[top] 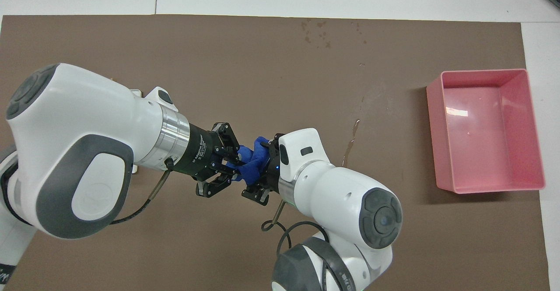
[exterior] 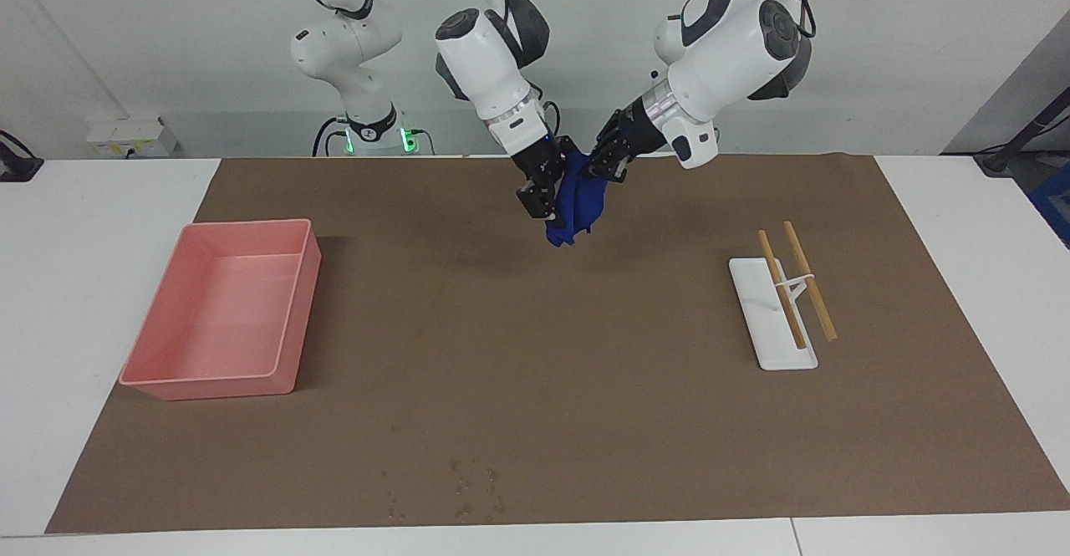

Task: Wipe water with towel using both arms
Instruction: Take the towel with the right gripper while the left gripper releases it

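The deep-blue towel (exterior: pixel 577 203) hangs bunched in the air over the brown mat's middle, near the robots' edge. My left gripper (exterior: pixel 603 163) is shut on the towel's upper end. My right gripper (exterior: pixel 545 195) is pressed against the towel from the right arm's end, and the cloth hides how it stands. From above, the towel (top: pixel 253 162) shows only as a small blue lump between the left gripper (top: pixel 229 163) and the right gripper (top: pixel 262 173). The water (exterior: pixel 468 489) is a scatter of droplets near the mat's edge farthest from the robots, also seen as water (top: pixel 319 30) from above.
A pink tray (exterior: pixel 209 385) sits toward the right arm's end of the mat, seen from above as the tray (top: pixel 481 189). A white stand with two wooden sticks (exterior: pixel 786 288) lies toward the left arm's end. A thin wet streak (top: pixel 352 130) marks the mat beside the right arm.
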Action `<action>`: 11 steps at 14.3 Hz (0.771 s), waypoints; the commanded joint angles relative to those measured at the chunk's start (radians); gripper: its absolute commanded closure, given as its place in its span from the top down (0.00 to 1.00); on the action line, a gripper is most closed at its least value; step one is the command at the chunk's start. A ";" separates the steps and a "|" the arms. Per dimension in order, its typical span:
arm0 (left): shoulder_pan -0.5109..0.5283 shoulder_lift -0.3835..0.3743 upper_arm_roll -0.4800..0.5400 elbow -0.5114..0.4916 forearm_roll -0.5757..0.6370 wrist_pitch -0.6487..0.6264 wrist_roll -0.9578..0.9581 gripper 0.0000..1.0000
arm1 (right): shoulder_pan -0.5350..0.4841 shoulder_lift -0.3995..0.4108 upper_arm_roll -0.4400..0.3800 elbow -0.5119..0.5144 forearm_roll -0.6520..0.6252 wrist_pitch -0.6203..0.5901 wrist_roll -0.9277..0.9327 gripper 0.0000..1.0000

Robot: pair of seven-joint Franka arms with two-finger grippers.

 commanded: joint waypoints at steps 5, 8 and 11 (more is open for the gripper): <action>-0.027 -0.023 0.006 -0.008 -0.034 0.003 -0.001 0.00 | 0.002 0.029 -0.002 0.025 -0.025 0.011 0.012 0.00; -0.026 -0.023 0.008 -0.006 -0.031 0.003 0.028 0.00 | -0.011 0.026 -0.005 0.025 -0.034 -0.050 0.009 0.00; -0.016 -0.020 0.009 0.023 0.034 0.015 0.027 1.00 | -0.038 0.017 -0.013 0.028 -0.116 -0.172 0.009 0.00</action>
